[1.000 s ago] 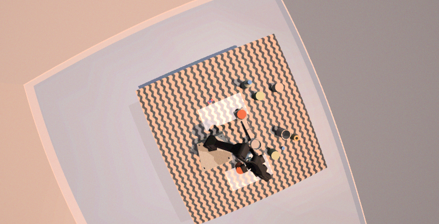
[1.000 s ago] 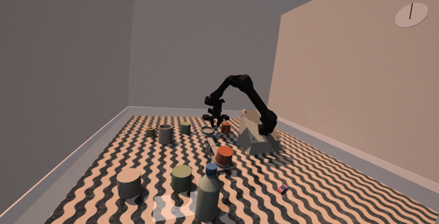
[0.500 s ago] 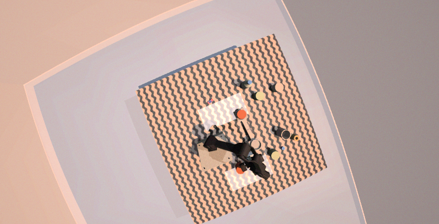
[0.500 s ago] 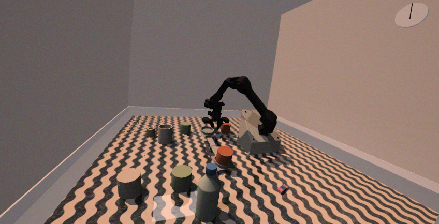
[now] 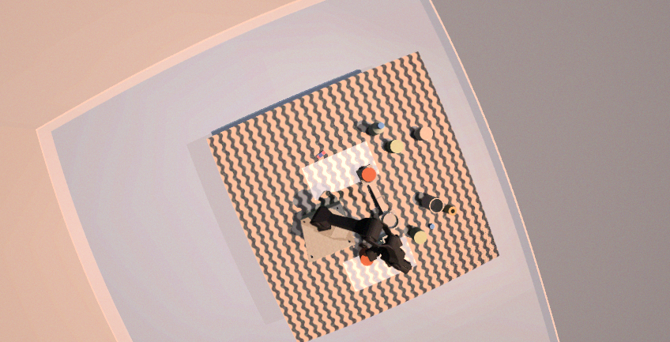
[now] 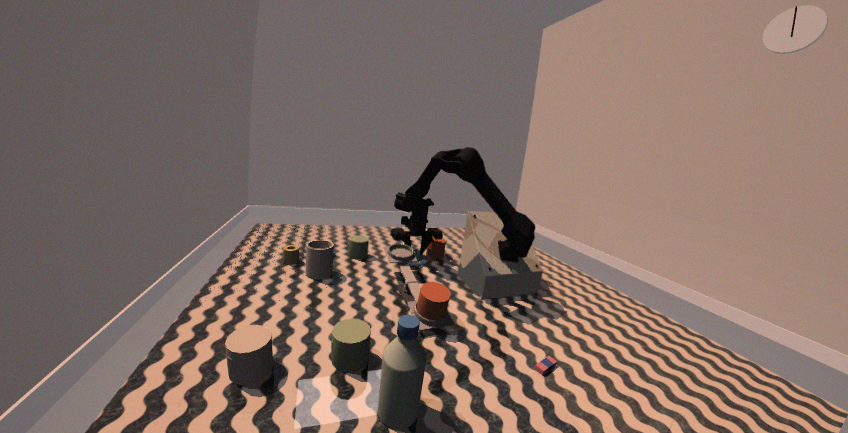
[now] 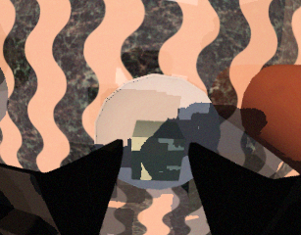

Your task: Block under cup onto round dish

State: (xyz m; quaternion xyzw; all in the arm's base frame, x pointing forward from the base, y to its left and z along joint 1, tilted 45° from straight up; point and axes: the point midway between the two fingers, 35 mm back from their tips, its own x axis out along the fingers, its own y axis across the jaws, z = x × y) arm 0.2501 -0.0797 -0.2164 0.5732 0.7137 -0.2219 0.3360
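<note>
My gripper (image 7: 156, 147) (image 6: 417, 239) is open and low over the round pale dish (image 7: 140, 103) (image 5: 389, 219) (image 6: 402, 252). A grey-green block (image 7: 160, 159) lies on the near part of the dish, between my open fingers. One orange cup (image 5: 367, 174) (image 6: 432, 300) stands on the near end of the small balance (image 5: 376, 196) (image 6: 410, 278). The other orange cup (image 7: 279, 110) (image 6: 437, 247) (image 5: 365, 259) is off the balance, on the floor just right of the dish and beside my arm.
A grey open cylinder (image 6: 319, 259), a small yellow ring (image 6: 290, 253), olive cylinders (image 6: 358, 246) (image 6: 350, 344), a grey solid cylinder (image 6: 249, 355) and a bottle (image 6: 402, 381) stand around. The arm's angular pedestal (image 6: 496, 262) is at the right. A small red-blue piece (image 6: 545, 364) lies near the front.
</note>
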